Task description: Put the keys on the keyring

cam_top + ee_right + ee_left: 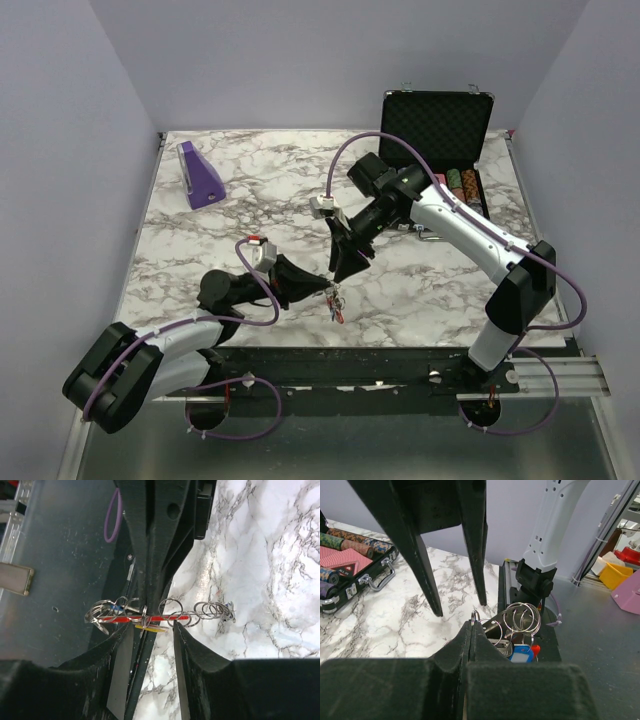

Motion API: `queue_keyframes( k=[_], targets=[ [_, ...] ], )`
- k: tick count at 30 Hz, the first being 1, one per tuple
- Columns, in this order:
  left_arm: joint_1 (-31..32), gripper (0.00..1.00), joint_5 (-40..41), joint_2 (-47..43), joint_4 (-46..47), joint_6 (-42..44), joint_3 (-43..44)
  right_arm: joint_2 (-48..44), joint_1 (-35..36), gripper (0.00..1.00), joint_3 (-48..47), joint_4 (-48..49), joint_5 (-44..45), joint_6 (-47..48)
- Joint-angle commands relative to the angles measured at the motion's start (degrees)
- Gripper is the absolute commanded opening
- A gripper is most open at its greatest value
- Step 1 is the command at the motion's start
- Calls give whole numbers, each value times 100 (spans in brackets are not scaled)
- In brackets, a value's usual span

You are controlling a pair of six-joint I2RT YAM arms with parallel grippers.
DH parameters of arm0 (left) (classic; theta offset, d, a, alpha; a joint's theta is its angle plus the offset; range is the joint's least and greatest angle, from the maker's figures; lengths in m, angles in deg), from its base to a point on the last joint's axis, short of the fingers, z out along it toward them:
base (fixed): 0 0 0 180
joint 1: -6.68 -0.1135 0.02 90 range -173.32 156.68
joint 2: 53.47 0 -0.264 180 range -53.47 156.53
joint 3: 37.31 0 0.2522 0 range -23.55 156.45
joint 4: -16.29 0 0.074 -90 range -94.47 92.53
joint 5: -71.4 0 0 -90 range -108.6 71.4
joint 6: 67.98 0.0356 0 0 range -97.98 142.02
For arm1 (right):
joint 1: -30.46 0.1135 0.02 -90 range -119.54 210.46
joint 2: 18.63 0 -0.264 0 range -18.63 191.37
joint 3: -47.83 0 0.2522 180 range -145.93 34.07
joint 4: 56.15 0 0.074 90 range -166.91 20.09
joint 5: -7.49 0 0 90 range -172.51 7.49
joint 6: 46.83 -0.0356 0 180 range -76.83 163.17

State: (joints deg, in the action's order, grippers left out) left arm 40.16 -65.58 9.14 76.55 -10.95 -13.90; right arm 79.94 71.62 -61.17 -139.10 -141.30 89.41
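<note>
Here, left fingers [462, 647] pinch a light, slippery keyring [165, 616].
The right fingers [200, 652], spread around it, best nip one thin stiff loop.

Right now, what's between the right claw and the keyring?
Nothing: in the right wrist view the open right claw faces the keyring directly, just beyond its tips.

Robot lab, plain lilac walls [300, 60], marbled table [250, 200], aluminium rail [560, 372]
</note>
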Motion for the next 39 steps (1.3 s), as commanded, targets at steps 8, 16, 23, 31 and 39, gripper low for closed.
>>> queue_keyframes(
  k=[8,16,23,31,39],
  targets=[
    [-16,0,31,-266,1485,106,151,-338,-21,26,357,810,-98,-880],
    [-25,0,329,-653,887,458,160,-399,-12,26,542,863,-98,-932],
    [-43,0,286,-873,658,608,90,-435,-73,35,86,1100,420,-1485],
    [-271,0,137,-1426,114,616,19,-505,-381,47,-154,855,-405,-1477],
    [-297,0,172,-1585,-212,617,72,-663,-241,45,155,1188,-881,-1960]
  ],
)
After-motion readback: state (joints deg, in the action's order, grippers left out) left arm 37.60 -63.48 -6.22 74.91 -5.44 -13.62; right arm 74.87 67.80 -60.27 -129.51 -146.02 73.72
